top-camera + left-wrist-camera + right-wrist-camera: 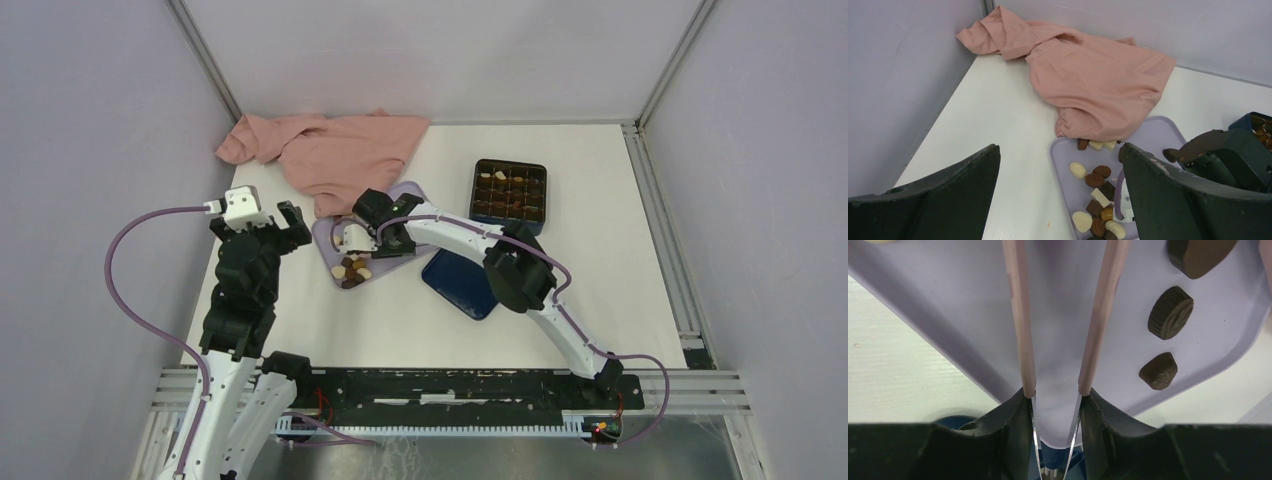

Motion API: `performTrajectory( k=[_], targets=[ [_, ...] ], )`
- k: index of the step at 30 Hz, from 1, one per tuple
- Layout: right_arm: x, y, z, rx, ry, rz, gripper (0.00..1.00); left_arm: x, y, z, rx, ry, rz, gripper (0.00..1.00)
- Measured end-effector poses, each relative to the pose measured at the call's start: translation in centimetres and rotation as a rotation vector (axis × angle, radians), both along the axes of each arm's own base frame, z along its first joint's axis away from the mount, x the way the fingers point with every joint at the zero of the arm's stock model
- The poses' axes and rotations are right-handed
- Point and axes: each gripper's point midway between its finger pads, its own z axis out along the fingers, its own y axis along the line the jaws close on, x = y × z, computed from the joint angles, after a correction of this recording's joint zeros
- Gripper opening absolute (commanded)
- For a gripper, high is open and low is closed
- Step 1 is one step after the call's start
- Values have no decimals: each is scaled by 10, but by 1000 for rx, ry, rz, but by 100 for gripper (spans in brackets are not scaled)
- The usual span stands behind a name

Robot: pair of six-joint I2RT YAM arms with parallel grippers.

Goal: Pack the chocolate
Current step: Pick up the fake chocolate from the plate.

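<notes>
The chocolate (1095, 180) lies loose on the lilac tray (1158, 132), ahead and to the right of the left tool (1059, 150), whose jaws stand wide and empty. The right tool (1063, 270) hangs over the tray, jaws parted with nothing seen between them. Three dark pieces sit just to its right. Each piece looks light, hard and probably brittle, so pinch gently across the narrow sides, one at a time.

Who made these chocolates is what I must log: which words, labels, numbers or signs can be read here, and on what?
None can be read.
The dark blue box, the dark blue lid, the lilac tray and the pink cloth show no print.
The chocolate bears only moulded ridges, no letters.
</notes>
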Motion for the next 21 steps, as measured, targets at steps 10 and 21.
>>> performTrajectory(
  k=[10, 21],
  targets=[
    [1, 2, -6, -18, -17, -2, 42, 0, 0, 0, 0, 0, 0, 96],
    [5, 9, -1, 5, -31, -7, 44, 0, 0, -1, 0, 2, -1, 96]
  ],
)
